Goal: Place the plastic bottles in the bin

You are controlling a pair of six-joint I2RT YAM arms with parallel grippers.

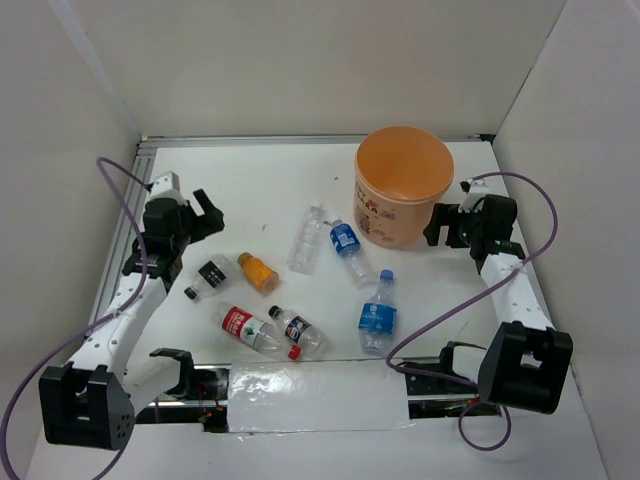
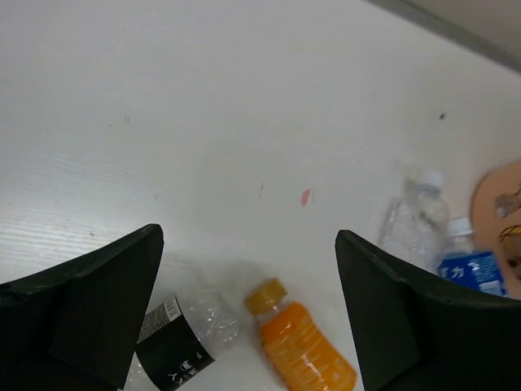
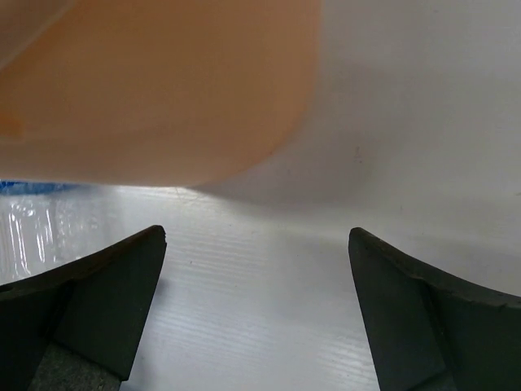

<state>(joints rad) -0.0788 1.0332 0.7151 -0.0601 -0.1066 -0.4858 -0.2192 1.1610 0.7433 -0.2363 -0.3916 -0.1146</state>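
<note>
— Left gripper (image 1: 205, 213), how does it stand?
— Its jaws are spread wide and they hold nothing. It hangs over the left part of the table (image 1: 250, 180). In the wrist view the orange bottle (image 2: 301, 349) and the black-label bottle (image 2: 181, 346) lie below it, between the two fingers (image 2: 89, 309). They are side by side but apart, and the black-label one is partly hidden behind one finger
— And the right gripper (image 1: 441, 226)?
— Also released, with only bare table inside its jaws. It is raised, just beside the right wall of the bin (image 1: 400, 215), and it faces this wall. If it touches the wall, I cannot tell
— Where is the bin?
— It stands upright at the far right of the table, mouth up
— And the bottles?
— I count seven, all lying on the table, outside the bin. The clear bottle (image 1: 306, 243) and the blue-label bottle (image 1: 349, 250) are in the middle, the second one just beside the foot of the bin. The blue-cap bottle (image 1: 378, 312) is nearer to the front edge. The red-label bottle (image 1: 243, 325) and the dark-label bottle (image 1: 300, 333) lie together at the front, so close that they seem to touch. The orange one and the black-label one are at the left, near the left gripper
</note>
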